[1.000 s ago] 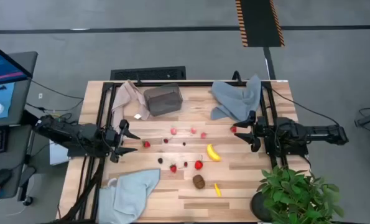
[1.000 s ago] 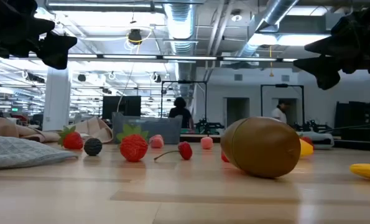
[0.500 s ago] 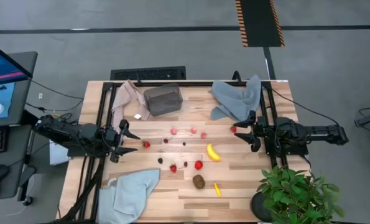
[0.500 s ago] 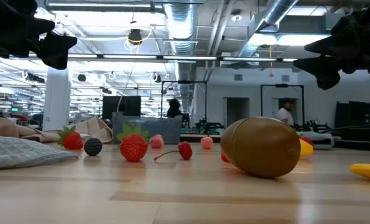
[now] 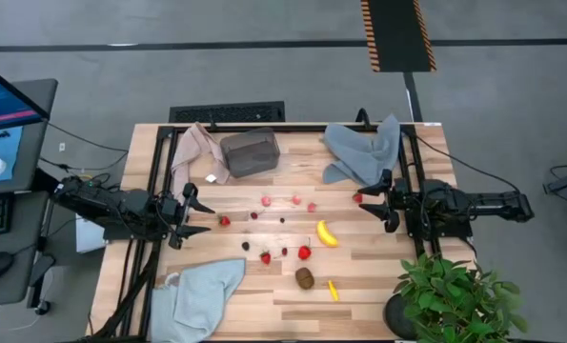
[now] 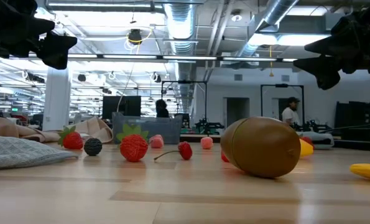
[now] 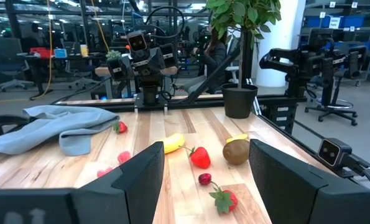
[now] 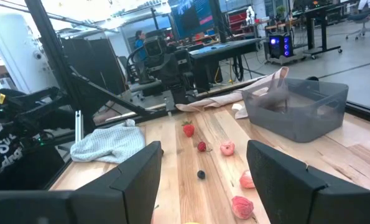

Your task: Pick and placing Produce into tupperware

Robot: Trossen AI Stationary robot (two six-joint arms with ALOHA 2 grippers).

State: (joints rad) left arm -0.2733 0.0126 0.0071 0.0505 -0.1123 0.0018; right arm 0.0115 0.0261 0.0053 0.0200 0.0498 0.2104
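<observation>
Both arms wait at the desk's (image 5: pixel 359 272) sides, left end effector (image 5: pixel 190 215) and right end effector (image 5: pixel 379 198) spread and empty. Produce, banana (image 5: pixel 327 232) and kiwi (image 5: pixel 305 277) included, lies scattered mid-desk; the tupperware (image 5: pixel 250 152) sits at the far edge, ready for loading.

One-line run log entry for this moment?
left gripper: open, empty, at table's left edge | right gripper: open, empty, at right edge | tub: no fruit seen inside | banana, kiwi, strawberries: loose on table

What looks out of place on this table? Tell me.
The beige-pink cloth is draped against the tupperware, with a fold visible through its clear wall in the right wrist view. Otherwise only two blue-grey cloths and produce scattered loose across the table; nothing spilled or damaged.
</observation>
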